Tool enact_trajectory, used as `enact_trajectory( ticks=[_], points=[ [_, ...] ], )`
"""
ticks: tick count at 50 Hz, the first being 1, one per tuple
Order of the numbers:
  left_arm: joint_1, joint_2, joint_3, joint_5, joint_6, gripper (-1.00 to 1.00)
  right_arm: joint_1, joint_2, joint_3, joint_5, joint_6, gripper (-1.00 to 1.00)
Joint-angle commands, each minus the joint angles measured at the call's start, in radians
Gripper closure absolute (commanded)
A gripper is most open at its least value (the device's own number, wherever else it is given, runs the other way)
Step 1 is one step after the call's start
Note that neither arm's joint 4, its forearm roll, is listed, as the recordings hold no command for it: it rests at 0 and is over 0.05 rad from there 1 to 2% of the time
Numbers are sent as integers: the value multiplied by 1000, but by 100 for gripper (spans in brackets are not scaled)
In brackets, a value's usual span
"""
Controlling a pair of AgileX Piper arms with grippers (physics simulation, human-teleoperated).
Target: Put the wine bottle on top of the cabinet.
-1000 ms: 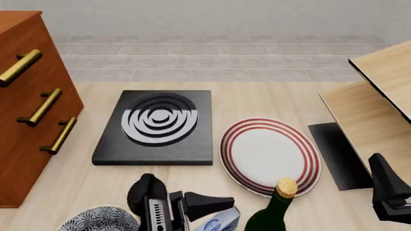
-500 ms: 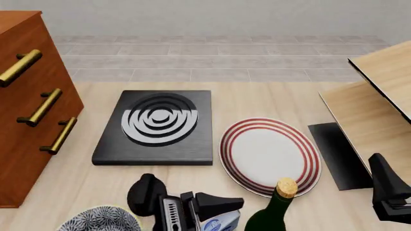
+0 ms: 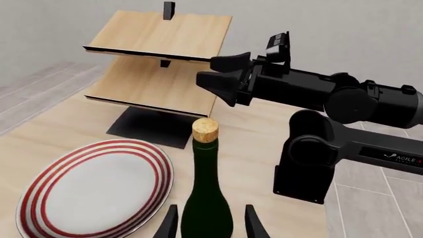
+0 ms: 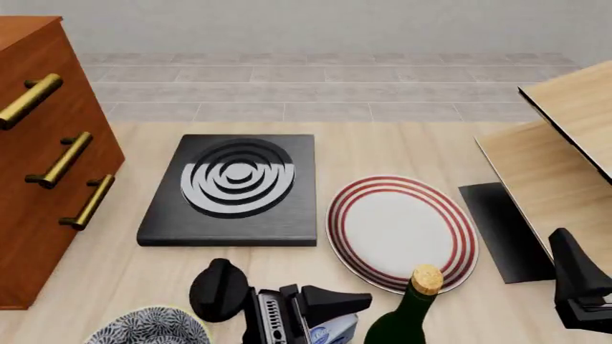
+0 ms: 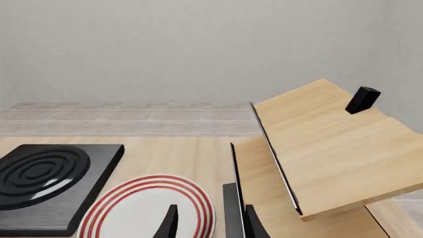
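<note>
Two open end effectors, left (image 3: 207,222) nearing wine bottle (image 3: 205,198), over pale wood table (image 4: 383,147), grey tiled floor (image 4: 325,86) beyond.

The wine bottle (image 4: 409,314) stands before the plate (image 4: 402,231) (cabinet (image 4: 43,165) far left, shelf unit (image 4: 560,165) right).

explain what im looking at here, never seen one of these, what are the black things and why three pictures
It is a simulated table with two robot arms. One picture is from a fixed camera behind the arms; the other two are from cameras on each arm's wrist. The left gripper has its fingers open just short of the wine bottle, not yet closed. The right gripper is open and holds nothing. Also there: a red-rimmed plate, a black hob, the cabinet, a pale shelf unit.
</note>
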Motion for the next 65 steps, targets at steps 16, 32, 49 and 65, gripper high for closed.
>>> enact_trajectory(
  ticks=[16, 32, 49, 65],
  points=[
    [-7, 84, -45, -26, -14, -100, 0, 0, 0, 0, 0, -100],
    [10, 158, -47, -77, -28, -100, 0, 0, 0, 0, 0, -100],
    [17, 189, -59, -85, -30, -100, 0, 0, 0, 0, 0, -100],
    [23, 227, -88, -87, -30, -100, 0, 0, 0, 0, 0, -100]
  ],
)
